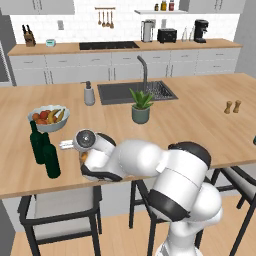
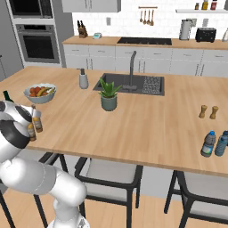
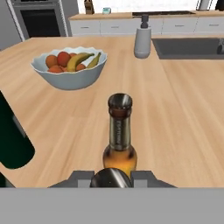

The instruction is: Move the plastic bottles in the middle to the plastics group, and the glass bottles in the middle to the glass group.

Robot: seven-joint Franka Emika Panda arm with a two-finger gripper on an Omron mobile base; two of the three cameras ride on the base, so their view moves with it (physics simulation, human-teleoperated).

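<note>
Kitchen, evenly lit. Long wooden island counter (image 2: pixel 147 124) with a dark sink (image 1: pixel 136 92) and tall faucet (image 1: pixel 144 70) set in it. Dark-framed stools (image 2: pixel 111 185) with pale seats tucked under the near edge; wood floor (image 2: pixel 147 218) below. Back wall of white tile (image 1: pixel 80 27), grey cabinets (image 1: pixel 65 70) under a wooden worktop with a black cooktop (image 1: pixel 108 45). Built-in oven (image 2: pixel 38 42) at left. Utensils hang on a rail (image 1: pixel 105 17); shelf (image 1: pixel 160 11) to the right.
</note>
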